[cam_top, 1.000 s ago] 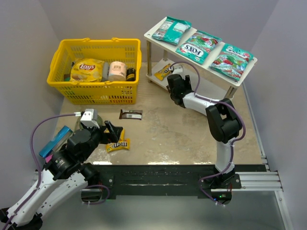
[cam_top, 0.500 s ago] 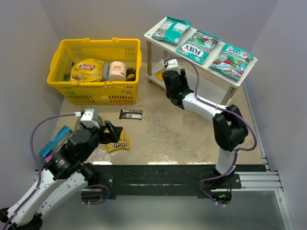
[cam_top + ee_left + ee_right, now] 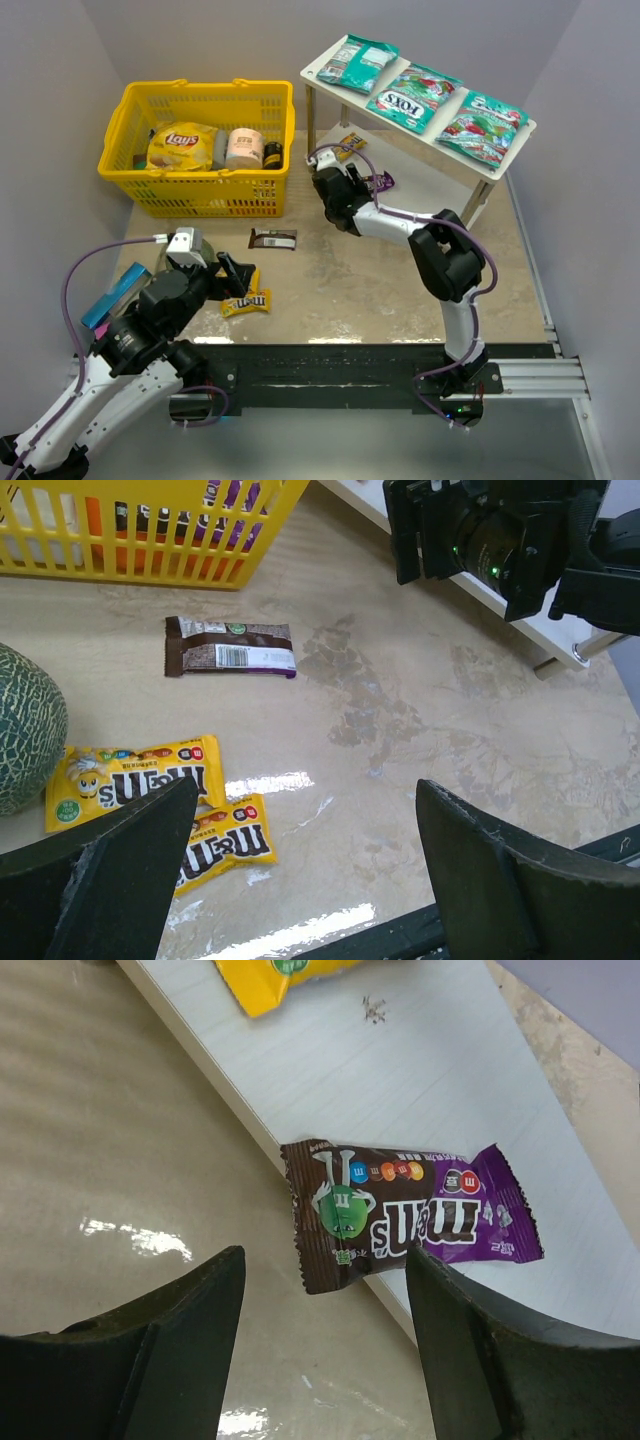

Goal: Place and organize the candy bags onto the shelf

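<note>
From above, my right fingers (image 3: pixel 328 180) had drawn back from under the shelf (image 3: pixel 312 72) since half a second earlier. A purple-and-brown packet (image 3: pixel 380 182) now lay on the lower board, where none had shown before, near the shelved yellow packet (image 3: pixel 349 146). The three teal bags (image 3: pixel 413 97) lay in a row on the top board. My left fingers (image 3: pixel 236 279) had not moved and hung over the loose yellow packets (image 3: pixel 246 300) on the tabletop (image 3: pixel 400 290). In the left wrist view those fingers were spread wide and held nothing; the loose yellow packets (image 3: pixel 135 780) lay just ahead of them, and the brown bar (image 3: pixel 230 647) lay farther off, toward the basket (image 3: pixel 150 540). In the right wrist view my right fingers were also spread and empty. The purple-and-brown packet (image 3: pixel 410 1215) lay flat, its brown end poking past the board's edge. I judged that drop finished but a little untidy, with the tabletop packets left to shelve.
</note>
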Robot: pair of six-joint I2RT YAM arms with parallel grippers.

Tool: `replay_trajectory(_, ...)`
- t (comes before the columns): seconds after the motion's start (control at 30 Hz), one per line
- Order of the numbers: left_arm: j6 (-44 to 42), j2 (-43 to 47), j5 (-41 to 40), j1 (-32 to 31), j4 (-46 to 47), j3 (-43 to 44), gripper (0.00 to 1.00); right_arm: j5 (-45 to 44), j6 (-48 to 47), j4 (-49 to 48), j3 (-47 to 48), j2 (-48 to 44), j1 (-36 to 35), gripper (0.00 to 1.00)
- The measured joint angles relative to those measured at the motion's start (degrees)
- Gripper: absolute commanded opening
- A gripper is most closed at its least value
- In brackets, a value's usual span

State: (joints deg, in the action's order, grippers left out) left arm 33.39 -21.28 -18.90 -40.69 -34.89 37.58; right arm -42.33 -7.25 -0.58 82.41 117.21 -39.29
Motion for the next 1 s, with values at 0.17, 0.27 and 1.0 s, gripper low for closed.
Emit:
replay_trajectory(0.17, 0.00, 0.11, -0.02, 0.00, -0.02, 0.00, 0.96, -0.04, -3.69, -0.90, 1.40, 2.43, 0.33, 0.65)
replay_trajectory(0.27, 0.02, 0.26, -0.07, 0.00, -0.02, 0.00, 0.96, -0.02, -5.92, -1.81, 2.27, 3.56, 0.33, 0.64)
replay_trajectory(1.0, 0.02, 0.31, -0.50, 0.00, -0.02, 0.00, 0.96, -1.01, -10.80, -6.71, 2.29, 5.57, 1.81, 0.02)
